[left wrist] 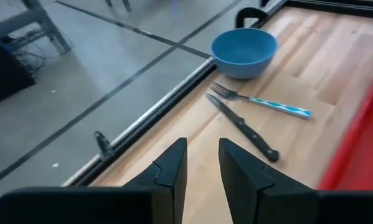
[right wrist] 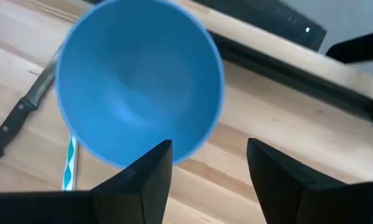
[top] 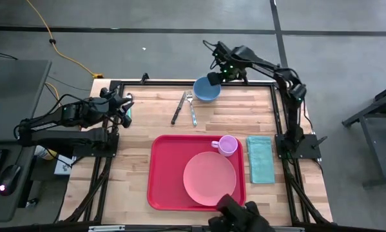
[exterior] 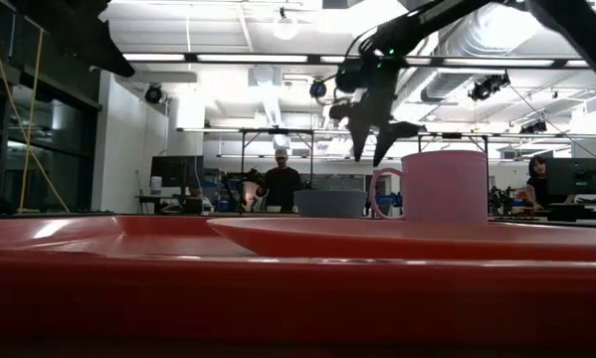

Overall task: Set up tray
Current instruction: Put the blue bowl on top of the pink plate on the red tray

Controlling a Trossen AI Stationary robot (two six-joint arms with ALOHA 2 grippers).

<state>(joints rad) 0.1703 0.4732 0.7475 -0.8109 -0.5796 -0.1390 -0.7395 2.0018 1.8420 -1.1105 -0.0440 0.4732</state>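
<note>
1. Right pincer [top: 213,77] fingers apart, hovering at blue bowl [top: 206,89], far desk edge; left pincer [top: 124,103] slightly apart, idle at desk's left.
2. Tray [top: 164,174] near front edge; holds pink plate [top: 209,179], mug [top: 227,145].
3. Judged left: bowl, fork [top: 191,109], knife [top: 178,108], napkin [top: 260,159].

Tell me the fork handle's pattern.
Teal-and-white diamond-patterned handle on the fork, clearest in the left wrist view.

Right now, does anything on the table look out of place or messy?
Nothing stands out. The pink plate and mug sit upright on the red tray; the bowl, knife and fork lie tidily on the wood, the right gripper open above the bowl.
</note>
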